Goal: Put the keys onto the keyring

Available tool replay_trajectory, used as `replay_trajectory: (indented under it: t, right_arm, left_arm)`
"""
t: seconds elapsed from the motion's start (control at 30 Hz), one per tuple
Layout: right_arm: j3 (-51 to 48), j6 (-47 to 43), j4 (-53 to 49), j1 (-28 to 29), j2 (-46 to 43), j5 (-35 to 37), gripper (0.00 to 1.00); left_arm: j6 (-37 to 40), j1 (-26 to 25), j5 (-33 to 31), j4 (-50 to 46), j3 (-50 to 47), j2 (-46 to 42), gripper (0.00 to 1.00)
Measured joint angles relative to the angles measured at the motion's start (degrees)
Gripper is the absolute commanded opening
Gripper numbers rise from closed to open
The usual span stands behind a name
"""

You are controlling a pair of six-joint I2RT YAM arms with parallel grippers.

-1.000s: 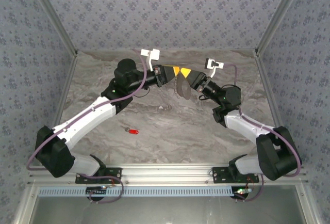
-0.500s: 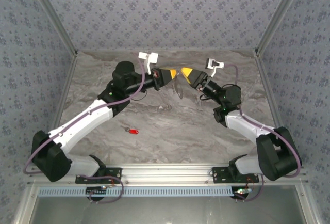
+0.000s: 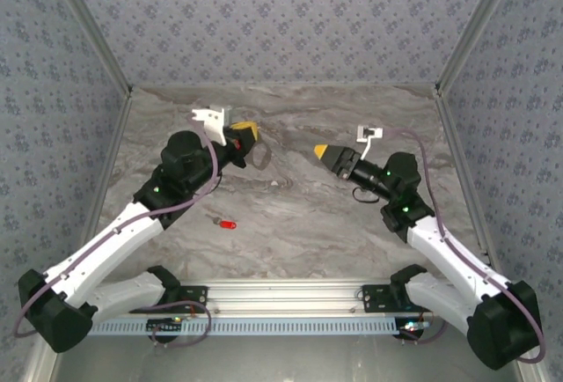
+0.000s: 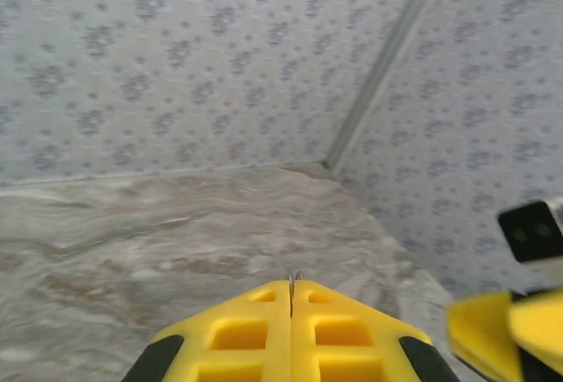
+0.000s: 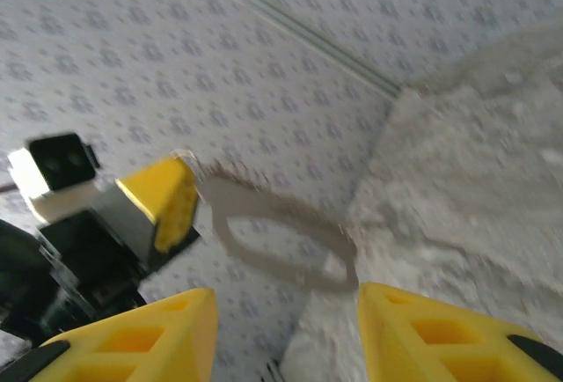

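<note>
The keys are one small key with a red head (image 3: 227,224), lying on the marble table in front of the left arm, apart from both grippers. My left gripper (image 3: 252,142) hovers at the back left, shut on the keyring (image 3: 262,156), a thin grey oval loop that hangs from its tips. In the left wrist view the yellow jaws (image 4: 292,283) are pressed together with a sliver of metal poking out (image 4: 296,275). The right gripper (image 3: 319,150) sits to the right of the loop, open and holding nothing. Its wrist view looks between its spread jaws (image 5: 286,294) at the blurred keyring (image 5: 281,239) and the left gripper's fingers (image 5: 163,199).
The marble table (image 3: 290,224) is walled on three sides by patterned panels with metal corner posts (image 3: 462,43). An aluminium rail (image 3: 281,294) carrying the arm bases runs along the near edge. The right gripper shows at the right edge of the left wrist view (image 4: 506,329).
The right gripper has opened, let go of the keyring and sunk a little. The left arm has swung left and nearer, carrying the keyring.
</note>
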Motion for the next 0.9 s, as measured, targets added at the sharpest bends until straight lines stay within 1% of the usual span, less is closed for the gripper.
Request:
replay_trajectory:
  t: [0.17,0.3,0.47,0.6,0.77,0.9]
  right_arm:
    - [-2.2,-6.4,-11.5,7.3,0.8,3.9,0.49]
    - [-2.7,-10.7,-17.0,15.1,4.8,9.0,0.49]
    - [-1.7,-12.7,-20.4,23.5,13.6,16.3,0.48]
    - [4.8,-13.4,-24.5,29.7,23.4,22.7,0.48]
    - [15.3,-14.1,-25.9,34.6,35.0,27.7,0.48]
    - [23.0,-17.7,-26.1,36.6,43.6,29.0,0.44]
  left_arm:
    - [2.2,1.7,-6.1,-3.8,-0.8,-1.3,0.0]
    - [2.1,7.0,-7.1,-6.8,-0.8,-3.0,0.0]
    - [1.0,16.4,-3.8,-8.1,-0.8,-3.7,0.0]
    - [-0.7,23.6,1.0,-7.8,-0.8,-1.9,0.0]
    - [-1.7,28.0,6.3,-7.7,-0.8,1.4,0.0]
    - [-2.1,30.7,9.8,-7.7,-0.8,2.0,0.0]
